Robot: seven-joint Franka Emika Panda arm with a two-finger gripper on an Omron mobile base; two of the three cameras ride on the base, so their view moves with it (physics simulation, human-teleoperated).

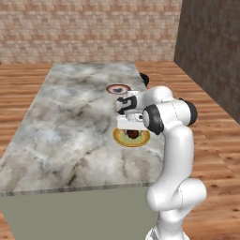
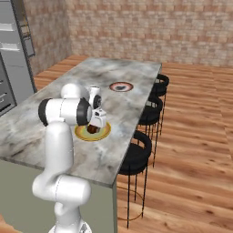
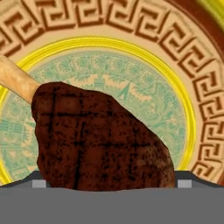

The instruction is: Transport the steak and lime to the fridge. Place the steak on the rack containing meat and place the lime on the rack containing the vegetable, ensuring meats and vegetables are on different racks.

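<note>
Fridge [image 2: 11,54]: seen at the far left of the right base view, well apart from the table [image 1: 70,122]; a drive will be needed before any rack is reached.
Steak [image 3: 100,140]: lying on the yellow plate [image 1: 123,138], right under the tool [image 1: 131,127]; straight ahead and very close in the hand view.
Long axis: from the tan bone end at upper left down to the broad dark end at lower right in the hand view; the fingers [image 3: 38,183] are seen low at either side of the meat.
Tool state: set apart, one tip showing on each side of the steak; whether the meat is touched cannot be told.
Step judged: the grasp on the steak is being lined up; nothing is carried yet.
Red plate [image 1: 117,88]: farther along the table; the lime cannot be made out on it.
Edges: the yellow plate sits near the table's right edge, stools [image 2: 150,113] just beyond it.
Open room: wide bare marble is left on the other side, and clear air above for a straight lift.
</note>
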